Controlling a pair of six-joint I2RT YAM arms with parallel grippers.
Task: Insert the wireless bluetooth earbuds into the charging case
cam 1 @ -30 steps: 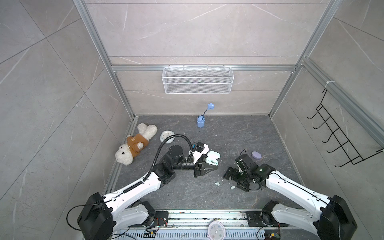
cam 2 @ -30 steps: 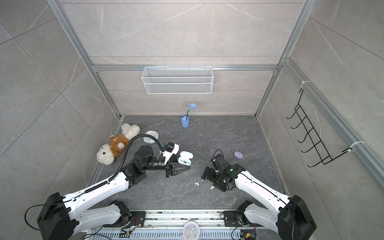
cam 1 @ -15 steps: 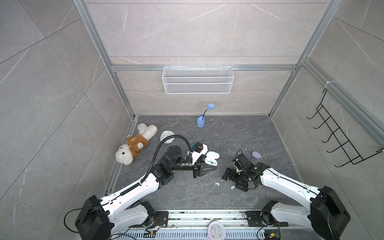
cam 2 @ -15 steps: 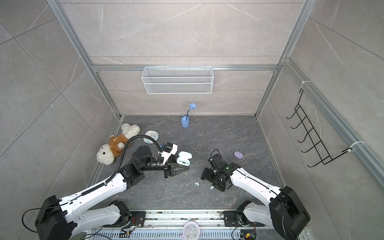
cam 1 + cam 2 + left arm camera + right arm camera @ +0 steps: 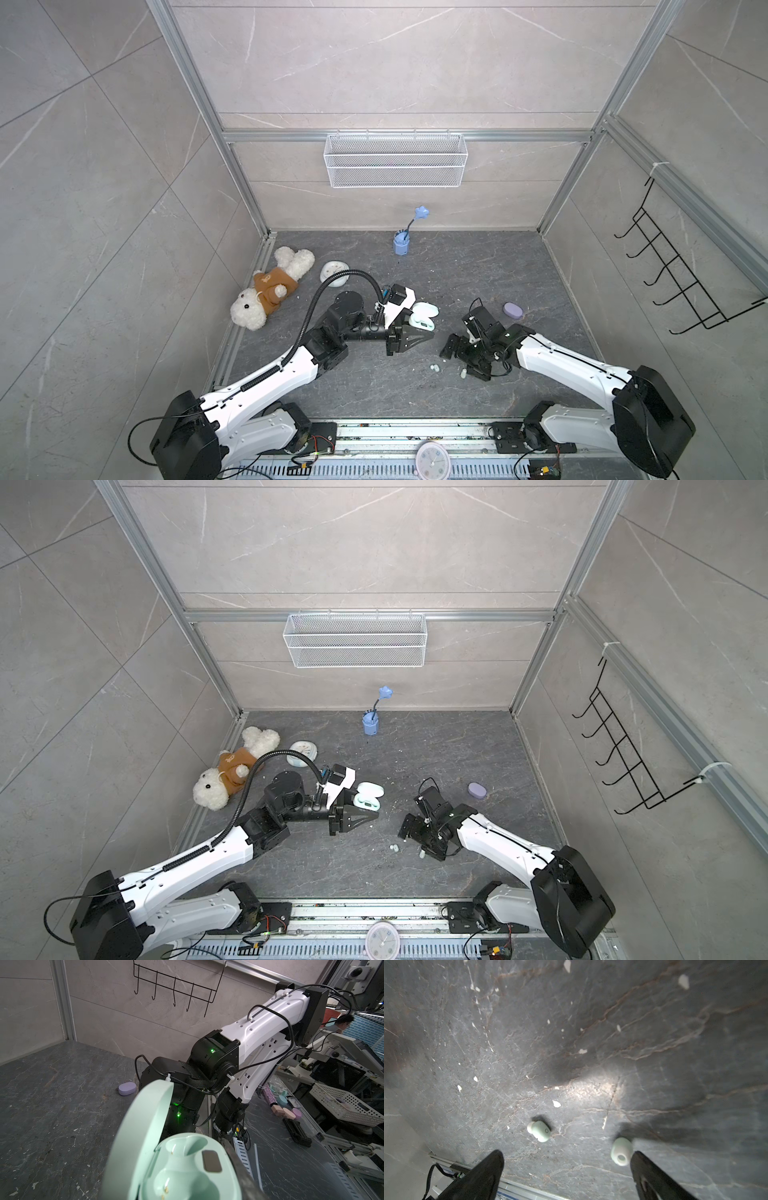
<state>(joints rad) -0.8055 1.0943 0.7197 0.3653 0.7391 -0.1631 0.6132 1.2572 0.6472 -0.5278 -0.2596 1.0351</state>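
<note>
Much of the charging case (image 5: pixel 182 1169) is cut off by the edge of the left wrist view. Only one worn dark finger (image 5: pixel 239 1165) of the left gripper (image 5: pixel 428 332) is seen against its side, the other being hidden behind the raised lid. The jaws are drawn close and the case is gripped between them, lid open. It is made of smooth matte mint plastic, rounded like a pebble. Two moulded wells are seen in it, both empty, with small gold pins and a dark rectangular patch beside them. A mint earbud (image 5: pixel 540 1130) is seen on the dark, veined, white-flecked stone floor (image 5: pixel 591 1043); it is glossy and two-lobed, with a pale tip and a small ring mark. A second mint earbud (image 5: pixel 622 1151) is blurred, and whether it touches the fingertip just beside it cannot be told. Both are laid apart from the charging case, on its side toward the robot bases; in both top views they are reduced to pale specks. The right gripper (image 5: pixel 566 1154) is set over them with jaws spread wide, nothing being held, its black fingers cut off by the frame. A closed lavender case (image 5: pixel 512 310), pill-shaped, is laid farther from the charging case, beyond the right gripper.
</note>
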